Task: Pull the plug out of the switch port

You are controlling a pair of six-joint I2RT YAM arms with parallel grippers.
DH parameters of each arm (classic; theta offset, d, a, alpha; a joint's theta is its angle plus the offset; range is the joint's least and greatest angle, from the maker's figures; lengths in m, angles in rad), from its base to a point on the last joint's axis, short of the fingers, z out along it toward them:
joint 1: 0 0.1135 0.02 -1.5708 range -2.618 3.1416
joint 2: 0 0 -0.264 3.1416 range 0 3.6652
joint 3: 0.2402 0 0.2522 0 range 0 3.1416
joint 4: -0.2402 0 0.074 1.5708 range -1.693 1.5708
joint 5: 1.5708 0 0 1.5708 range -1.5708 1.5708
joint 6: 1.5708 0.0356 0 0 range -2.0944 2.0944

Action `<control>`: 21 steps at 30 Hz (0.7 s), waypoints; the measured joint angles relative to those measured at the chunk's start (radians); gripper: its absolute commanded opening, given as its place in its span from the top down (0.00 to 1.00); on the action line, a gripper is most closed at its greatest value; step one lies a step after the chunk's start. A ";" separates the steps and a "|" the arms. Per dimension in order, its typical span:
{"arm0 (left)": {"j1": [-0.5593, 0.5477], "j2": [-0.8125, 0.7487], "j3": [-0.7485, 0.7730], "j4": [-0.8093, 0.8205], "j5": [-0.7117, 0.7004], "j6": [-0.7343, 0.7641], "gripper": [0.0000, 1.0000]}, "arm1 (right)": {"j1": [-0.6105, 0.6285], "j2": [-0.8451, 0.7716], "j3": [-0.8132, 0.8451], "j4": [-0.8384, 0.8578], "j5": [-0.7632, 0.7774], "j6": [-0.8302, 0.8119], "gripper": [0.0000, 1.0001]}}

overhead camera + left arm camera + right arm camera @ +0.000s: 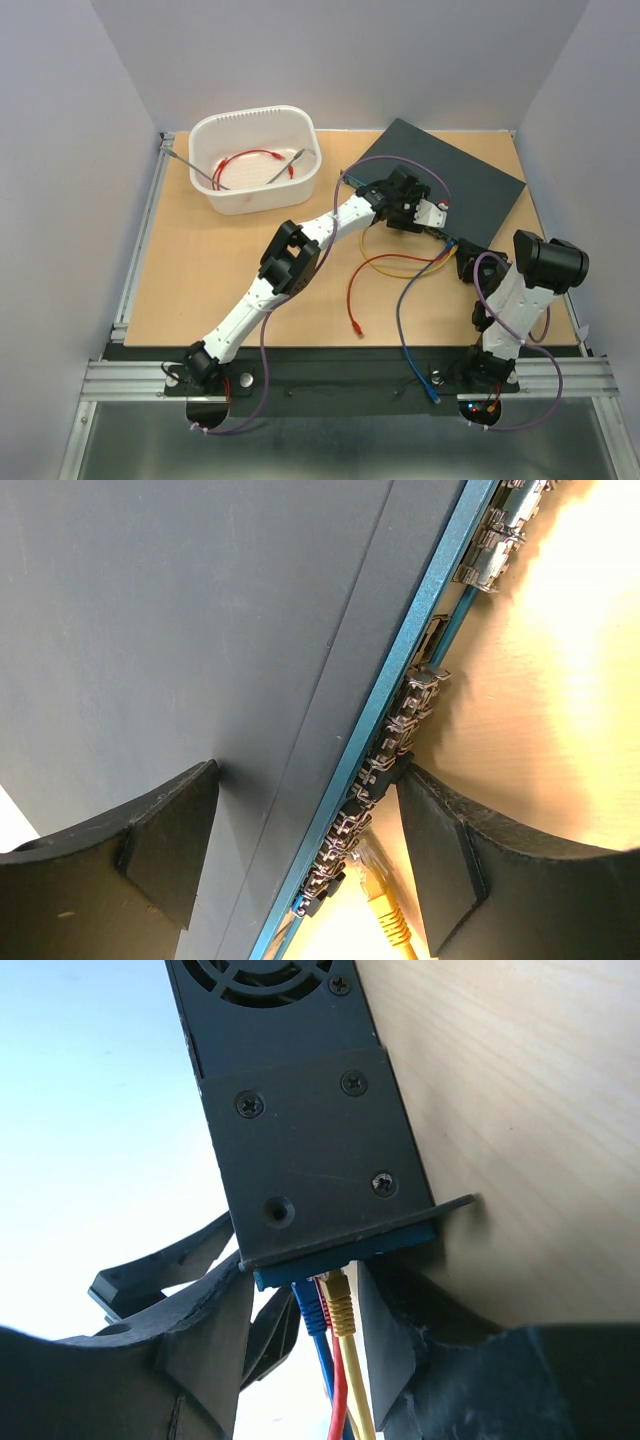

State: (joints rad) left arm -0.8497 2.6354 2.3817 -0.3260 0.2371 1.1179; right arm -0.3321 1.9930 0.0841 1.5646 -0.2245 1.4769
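Right tool sits at the switch's near-right corner. The switch lies flat on the bench, long axis far-left to near-right, port edge facing near-left. Left tool gapes astride that edge. Right jaws stand apart, flanking three plugs.

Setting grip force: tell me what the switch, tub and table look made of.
Switch: likely painted sheet metal, matte dark, with screws and a bent flange. Tub: probably plastic, white, smooth moulded rim. Table: wood or wood-look laminate, pale grain visible.
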 measured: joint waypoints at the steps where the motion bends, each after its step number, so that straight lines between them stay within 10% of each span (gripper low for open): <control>1: 0.000 0.000 0.000 0.000 0.000 0.000 0.21 | -0.001 0.000 0.000 0.000 -0.002 0.000 0.51; 21: -0.006 0.000 0.000 -0.003 -0.007 0.008 0.21 | -0.002 -0.093 -0.007 -0.062 0.000 -0.035 0.41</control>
State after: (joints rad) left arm -0.8562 2.6354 2.3821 -0.3290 0.2302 1.1259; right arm -0.3344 1.8999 0.0772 1.5028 -0.2245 1.4422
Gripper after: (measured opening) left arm 0.796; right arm 0.567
